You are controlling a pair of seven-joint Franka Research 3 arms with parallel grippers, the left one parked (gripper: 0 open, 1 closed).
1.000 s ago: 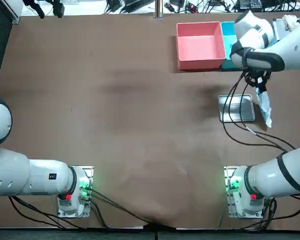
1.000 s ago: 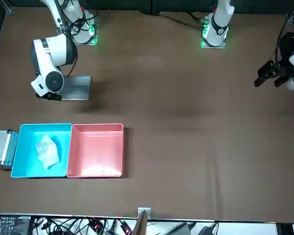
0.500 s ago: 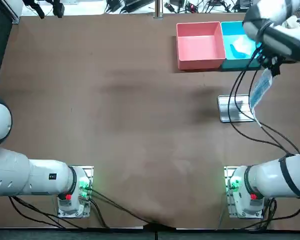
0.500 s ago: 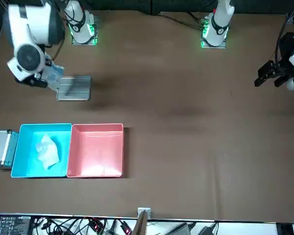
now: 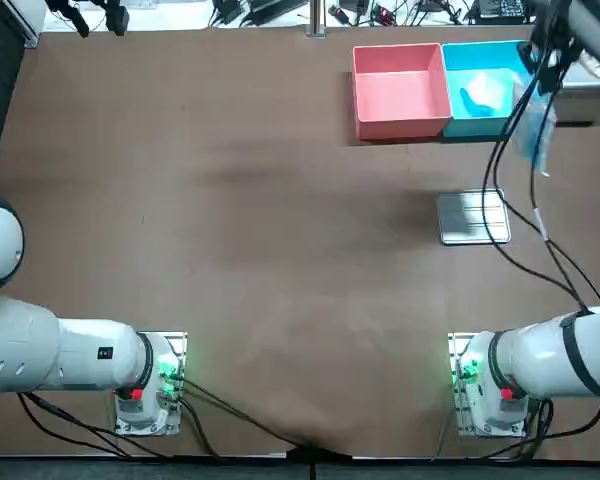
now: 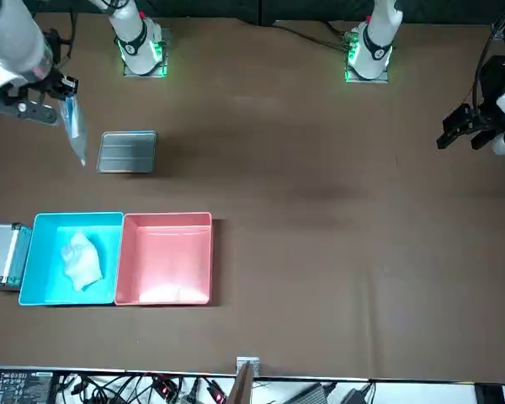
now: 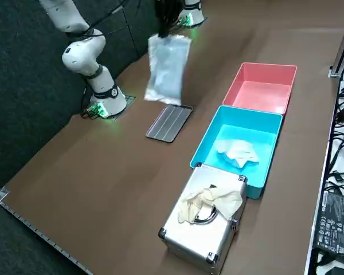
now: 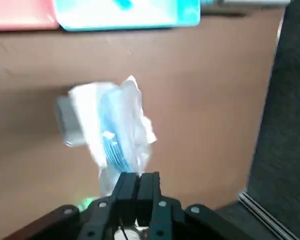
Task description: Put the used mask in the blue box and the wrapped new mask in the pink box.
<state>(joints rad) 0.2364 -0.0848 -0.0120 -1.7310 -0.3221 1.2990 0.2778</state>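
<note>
Brown surface [image 5: 230, 200] lies well below the raised right tool [image 5: 545, 75], which pinches the top edge of the wrapped new mask [image 5: 533, 125]; the packet hangs free beneath it. Low beside the tool sits the blue box [image 5: 450, 100] holding the used mask [image 5: 485, 95], and the pink box [image 5: 360, 100] adjoins it on the side away from the tool.

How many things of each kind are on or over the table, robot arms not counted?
Masks: 2, the used mask in the blue box and the wrapped mask hanging from the right hand, raised near that box
Open boxes: 2, the blue box and the pink box
Ridged metal tray: 1
Metal case: 1
Pale bundle on the case: 1
Total: 7
</note>
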